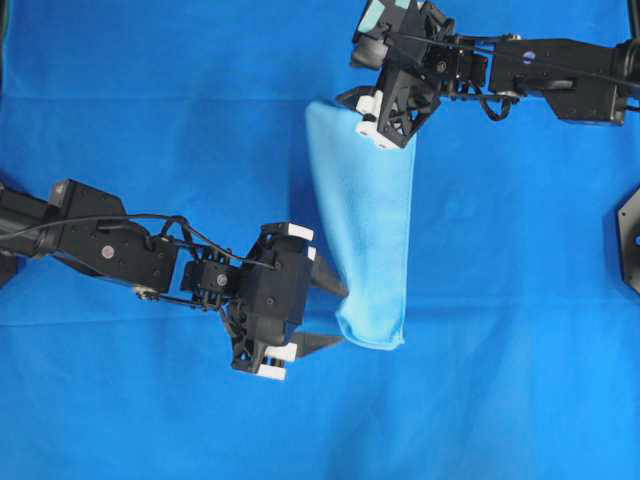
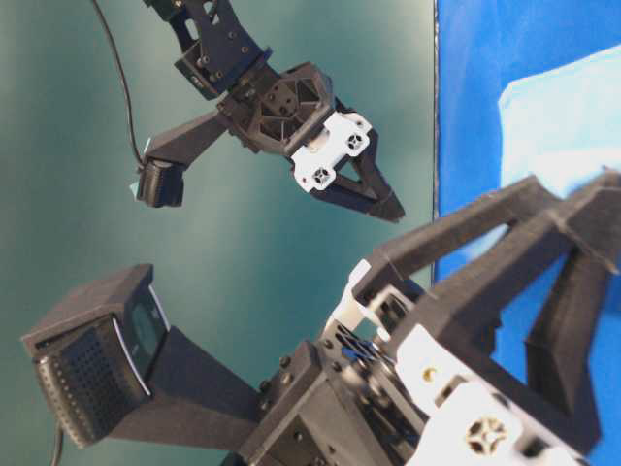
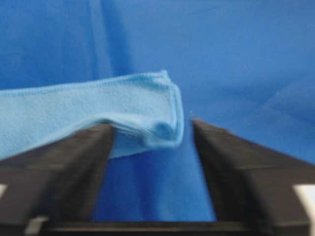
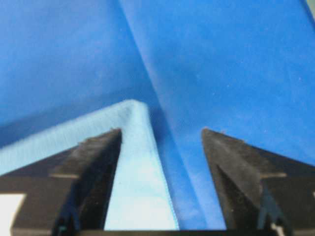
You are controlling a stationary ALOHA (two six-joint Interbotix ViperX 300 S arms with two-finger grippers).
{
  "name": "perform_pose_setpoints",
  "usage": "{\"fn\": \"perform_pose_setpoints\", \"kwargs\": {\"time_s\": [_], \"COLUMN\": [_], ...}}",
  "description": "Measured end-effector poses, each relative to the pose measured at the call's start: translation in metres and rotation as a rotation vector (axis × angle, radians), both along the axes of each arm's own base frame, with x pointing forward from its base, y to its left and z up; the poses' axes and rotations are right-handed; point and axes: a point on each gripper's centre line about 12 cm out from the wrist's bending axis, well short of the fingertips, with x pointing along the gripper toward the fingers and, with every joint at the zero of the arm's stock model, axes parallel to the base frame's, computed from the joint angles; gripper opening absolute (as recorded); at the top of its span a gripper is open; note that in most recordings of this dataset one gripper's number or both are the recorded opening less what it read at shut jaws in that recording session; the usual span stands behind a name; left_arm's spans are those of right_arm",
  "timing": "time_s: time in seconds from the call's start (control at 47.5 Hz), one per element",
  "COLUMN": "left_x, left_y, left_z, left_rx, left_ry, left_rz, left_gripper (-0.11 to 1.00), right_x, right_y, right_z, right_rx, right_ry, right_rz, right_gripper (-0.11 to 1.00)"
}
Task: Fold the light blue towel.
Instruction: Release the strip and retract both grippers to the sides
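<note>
Two open pincers at the ends of a folded light blue towel on a deep blue cloth.

The left gripper stands with its jaws spread wide and holds nothing; the towel's lower folded corner lies just ahead of its tips, and in the left wrist view that corner droops over one finger while the other is clear of it. Right of it the towel stretches as a narrow strip toward the right gripper, whose jaws also gape with nothing in them; the towel's upper corner sits beneath and between its fingers.
</note>
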Motion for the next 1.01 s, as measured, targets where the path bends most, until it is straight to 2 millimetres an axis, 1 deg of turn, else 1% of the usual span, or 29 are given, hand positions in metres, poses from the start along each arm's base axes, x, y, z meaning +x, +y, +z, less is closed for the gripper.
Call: {"fn": "perform_pose_setpoints", "kwargs": {"time_s": [0.063, 0.105, 0.21, 0.295, 0.4, 0.505, 0.61, 0.779, 0.884, 1.01], "left_x": [0.000, -0.001, -0.005, -0.011, -0.024, -0.039, -0.057, -0.091, -0.112, -0.140], "left_y": [0.000, 0.001, 0.003, 0.004, 0.006, 0.008, 0.012, 0.020, 0.031, 0.048], "left_z": [0.000, 0.001, 0.008, 0.019, 0.034, 0.049, 0.069, 0.103, 0.117, 0.126], "left_rx": [0.002, 0.003, 0.005, 0.008, 0.011, 0.011, 0.009, -0.003, -0.016, -0.004], "left_ry": [0.003, 0.009, 0.024, 0.053, 0.102, 0.127, 0.107, -0.007, -0.092, -0.193], "left_rz": [-0.001, 0.000, 0.002, 0.002, 0.001, 0.002, -0.001, 0.000, 0.022, 0.054], "left_gripper": [0.83, 0.86, 0.83, 0.82, 0.81, 0.80, 0.80, 0.79, 0.78, 0.75], "right_x": [-0.001, 0.000, -0.002, -0.006, -0.014, -0.024, -0.041, -0.070, -0.089, -0.111], "right_y": [0.000, 0.000, 0.000, 0.005, 0.015, 0.028, 0.043, 0.068, 0.081, 0.095], "right_z": [-0.001, 0.000, -0.003, -0.006, 0.003, 0.017, 0.035, 0.056, 0.064, 0.072], "right_rx": [0.000, -0.001, 0.003, 0.009, 0.004, 0.000, -0.005, 0.001, 0.016, 0.020], "right_ry": [0.006, 0.003, 0.011, 0.024, 0.021, 0.004, -0.031, -0.103, -0.154, -0.213], "right_rz": [0.000, 0.000, -0.002, 0.002, 0.014, 0.027, 0.040, 0.069, 0.082, 0.107], "right_gripper": [0.60, 0.59, 0.59, 0.59, 0.59, 0.59, 0.59, 0.59, 0.59, 0.58]}}
